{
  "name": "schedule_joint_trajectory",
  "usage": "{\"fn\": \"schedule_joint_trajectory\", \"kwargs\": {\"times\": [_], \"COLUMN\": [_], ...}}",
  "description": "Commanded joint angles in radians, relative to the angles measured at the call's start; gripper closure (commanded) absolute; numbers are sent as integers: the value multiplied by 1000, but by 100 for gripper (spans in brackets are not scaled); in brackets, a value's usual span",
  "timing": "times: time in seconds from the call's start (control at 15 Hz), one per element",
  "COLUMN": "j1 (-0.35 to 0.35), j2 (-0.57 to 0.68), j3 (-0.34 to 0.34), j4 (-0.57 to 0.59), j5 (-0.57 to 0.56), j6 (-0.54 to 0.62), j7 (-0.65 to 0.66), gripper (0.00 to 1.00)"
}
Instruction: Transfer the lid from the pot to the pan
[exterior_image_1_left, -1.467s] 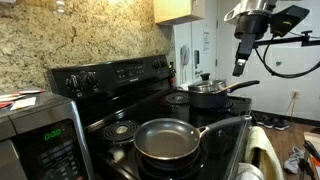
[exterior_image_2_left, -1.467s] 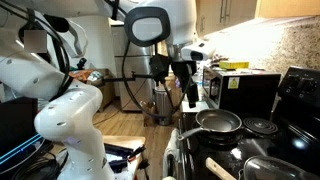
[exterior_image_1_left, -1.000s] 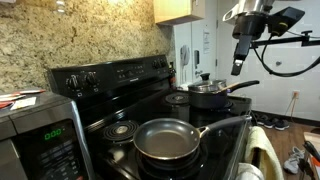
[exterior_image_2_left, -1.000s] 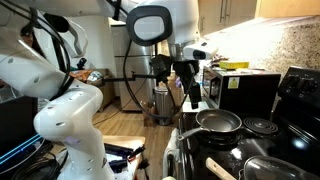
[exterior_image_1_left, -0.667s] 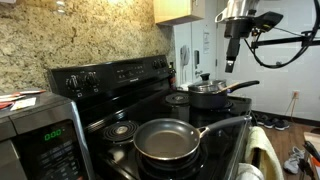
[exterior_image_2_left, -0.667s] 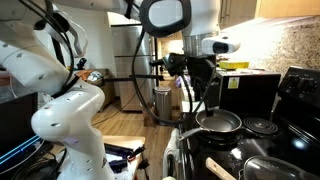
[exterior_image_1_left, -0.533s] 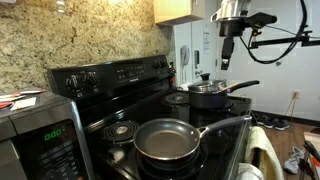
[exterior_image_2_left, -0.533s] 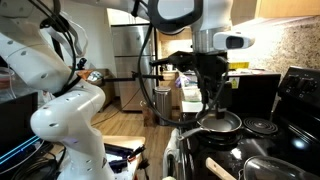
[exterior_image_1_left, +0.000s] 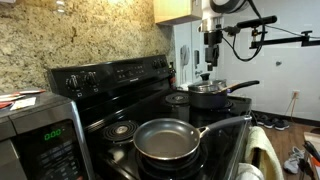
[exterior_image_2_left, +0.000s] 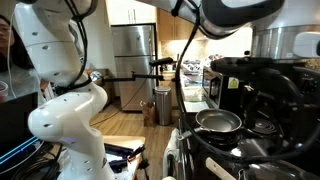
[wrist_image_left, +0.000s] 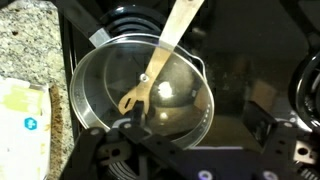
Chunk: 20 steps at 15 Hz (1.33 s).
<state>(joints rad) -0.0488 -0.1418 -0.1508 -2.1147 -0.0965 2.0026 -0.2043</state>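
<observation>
The dark pot (exterior_image_1_left: 213, 99) stands on the far burner, its long handle pointing away from the stove back. The glass lid (exterior_image_1_left: 205, 83) with a dark knob rests on it. My gripper (exterior_image_1_left: 211, 62) hangs just above the knob, fingers down, open and empty. In the wrist view the lid (wrist_image_left: 160, 95) fills the middle, the pot's handle (wrist_image_left: 178, 35) runs to the top, and my gripper (wrist_image_left: 198, 125) overlaps the lid's lower edge. The empty pan (exterior_image_1_left: 165, 140) sits on the near burner and shows in both exterior views (exterior_image_2_left: 218, 122). My arm partly hides the pot in an exterior view.
A microwave (exterior_image_1_left: 35, 135) stands beside the stove, near the pan. The stove's control panel (exterior_image_1_left: 110, 75) rises behind the burners, below a granite wall. An unused burner (exterior_image_1_left: 122, 129) lies left of the pan. A paper packet (wrist_image_left: 22, 112) lies on the granite counter beside the pot.
My arm has swung in from beside the stove to above the pot. In an exterior view it now fills the right side. Pot, lid and pan have not moved.
</observation>
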Motion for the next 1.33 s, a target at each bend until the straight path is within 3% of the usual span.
{"fn": "schedule_joint_trajectory", "kwargs": {"times": [0.0,0.2,0.73,1.27], "j1": [-34,-50,-82,-116], "j2": [155,248,396,439], "j3": [-3,0,-2,14], "j4": [159,253,465,502], "j5": [-3,-5,-4,74], "j6": [-49,-66,-281,-415], "j7": [-34,-23,8,-23], "gripper": [0,0,0,0]}}
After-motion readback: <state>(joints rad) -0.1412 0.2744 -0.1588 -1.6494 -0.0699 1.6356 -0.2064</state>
